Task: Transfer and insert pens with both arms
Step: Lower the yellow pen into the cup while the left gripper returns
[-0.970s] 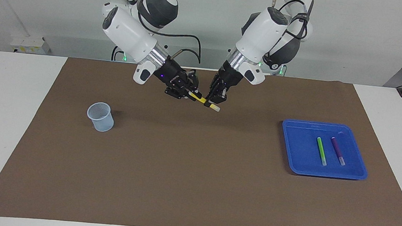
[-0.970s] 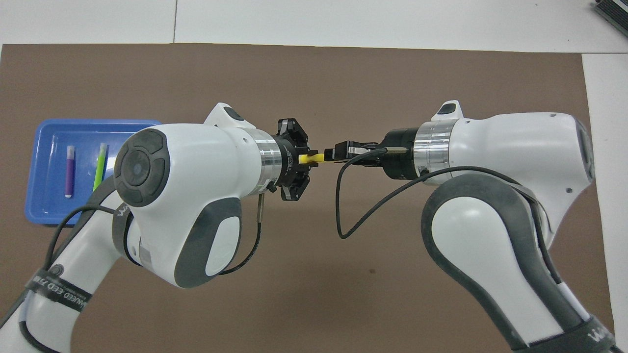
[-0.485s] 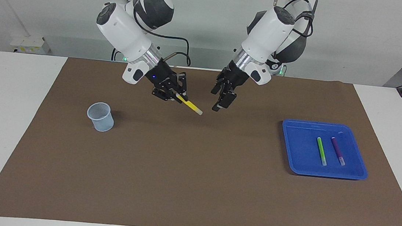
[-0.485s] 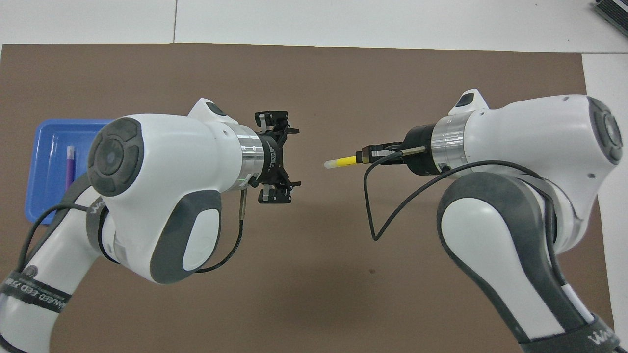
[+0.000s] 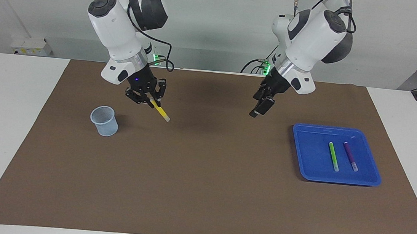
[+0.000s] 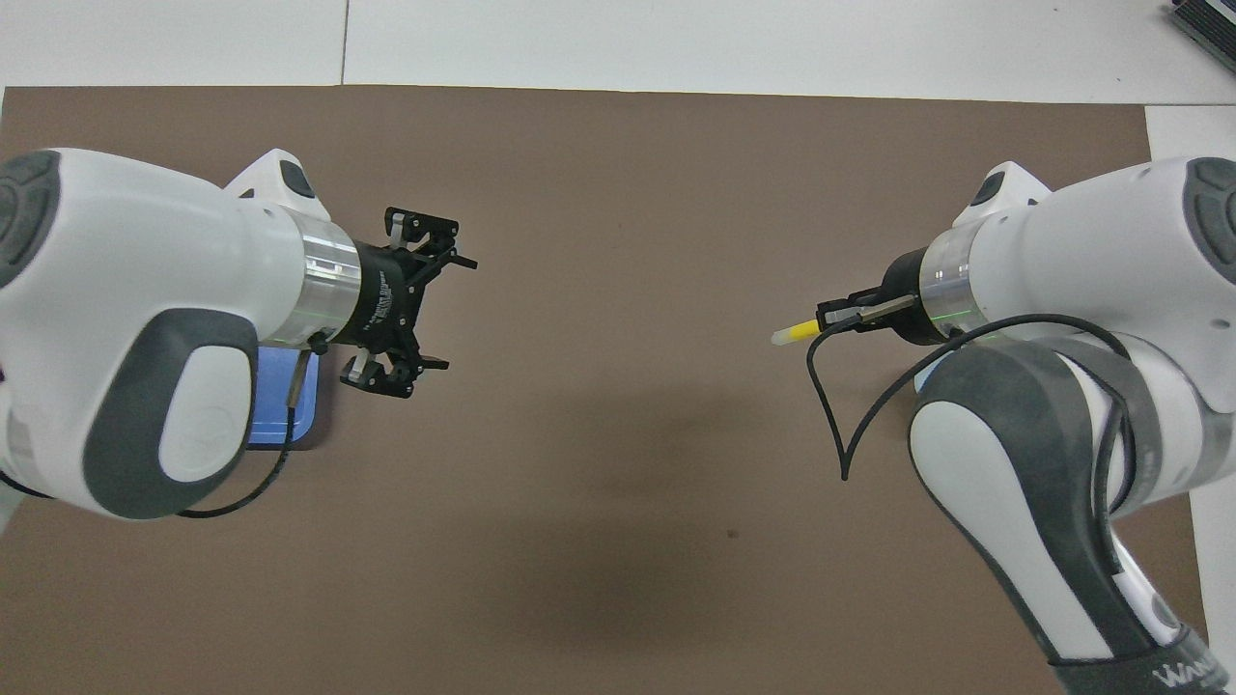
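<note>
Handover looks finished from where I sit: my right gripper is clamped on the yellow pen, fingertips pinched round its barrel so the pale cap end slants down and away from the hand, just beside the small pale cup and above the brown mat. My left gripper hangs empty with its fingers spread wide, up in the air between the cup end and the blue tray, close to the tray's edge. Inside that tray the green pen and the purple pen lie side by side, untouched, so I judge one pen of three is on its way and none is in the cup yet; two full transfers remain after this one.

Against a second ago: both grippers then met over the middle of the mat with the yellow pen bridged between them. Now the left one has let go and pulled back toward the tray, and the right has carried the pen off toward the cup
</note>
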